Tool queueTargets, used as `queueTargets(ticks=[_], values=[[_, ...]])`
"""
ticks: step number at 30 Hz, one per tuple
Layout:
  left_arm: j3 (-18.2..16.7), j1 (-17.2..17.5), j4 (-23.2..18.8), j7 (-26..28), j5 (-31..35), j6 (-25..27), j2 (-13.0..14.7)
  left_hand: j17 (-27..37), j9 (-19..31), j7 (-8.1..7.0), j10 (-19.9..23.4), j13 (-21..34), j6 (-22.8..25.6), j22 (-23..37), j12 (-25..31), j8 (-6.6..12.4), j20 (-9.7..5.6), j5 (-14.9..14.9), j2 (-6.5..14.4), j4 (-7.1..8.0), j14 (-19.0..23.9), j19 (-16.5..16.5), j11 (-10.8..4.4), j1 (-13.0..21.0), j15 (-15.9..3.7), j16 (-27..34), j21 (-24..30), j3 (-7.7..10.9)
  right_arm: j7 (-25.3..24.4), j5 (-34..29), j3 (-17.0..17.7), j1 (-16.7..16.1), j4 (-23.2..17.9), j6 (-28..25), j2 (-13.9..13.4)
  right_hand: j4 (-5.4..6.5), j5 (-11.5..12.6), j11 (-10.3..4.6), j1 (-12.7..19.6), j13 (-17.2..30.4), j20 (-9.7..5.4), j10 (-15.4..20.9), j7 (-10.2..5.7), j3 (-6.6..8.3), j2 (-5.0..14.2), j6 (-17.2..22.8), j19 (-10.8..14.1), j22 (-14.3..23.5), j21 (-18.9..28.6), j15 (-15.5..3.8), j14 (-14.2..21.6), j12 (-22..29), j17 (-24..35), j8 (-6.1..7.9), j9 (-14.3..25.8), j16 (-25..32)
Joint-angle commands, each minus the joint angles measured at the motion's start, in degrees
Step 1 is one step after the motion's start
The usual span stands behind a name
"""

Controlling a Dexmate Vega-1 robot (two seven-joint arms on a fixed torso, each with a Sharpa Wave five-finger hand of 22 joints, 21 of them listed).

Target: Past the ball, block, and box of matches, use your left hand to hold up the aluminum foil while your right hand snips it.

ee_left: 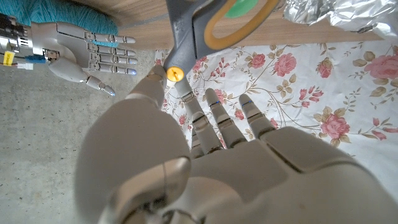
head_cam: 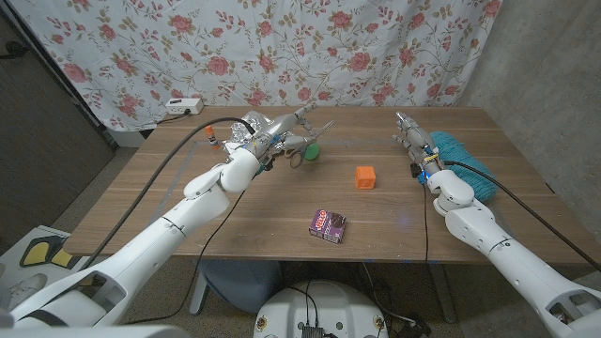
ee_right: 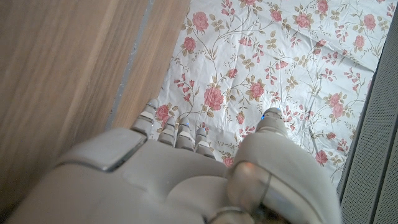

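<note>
Gripping grey, orange-lined scissors point(ee_left: 193, 28) in my left hand point(head_cam: 282, 134) beside crinkled aluminum foil point(ee_left: 339, 12).
My right hand point(head_cam: 409, 131) hovers empty, fingers straight, above the wooden worktop point(head_cam: 235, 211).

A makeshift test room, a lab corner more than a home, is suggested. A rose-printed cloth point(head_cam: 282, 47) is hung as a backdrop behind the wooden table point(head_cam: 235, 211), beyond the fingertips of both hands. Bare grey wall point(head_cam: 545, 56) is seen past the right hand point(head_cam: 411, 136), and dark panelling point(head_cam: 38, 122) outward of the left hand point(head_cam: 272, 131). A white power strip point(head_cam: 183, 107) is laid at the table's far corner, outward of the left hand.
</note>
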Motion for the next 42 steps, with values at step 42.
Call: queueTargets(ticks=[42], values=[[-3.3, -5.31, 10.27, -18.02, -40.24, -7.58, -4.5, 1.49, 0.18, 2.37, -2.66, 5.41, 0.3, 0.19, 0.0, 0.33, 1.12, -1.87, 4.33, 0.62, -3.22, -0.75, -0.17, 3.66, -0.33, -0.01, 0.2, -0.24, -0.4, -0.32, 0.69, -0.89, -1.87, -0.57, -0.86, -0.14, 0.28, -0.26, 0.04, 0.01, 0.28, 0.08, -0.11, 0.76, -0.15, -0.28, -0.5, 0.09, 0.18, 0.05, 0.04, -0.03, 0.06, 0.2, 0.09, 0.02]])
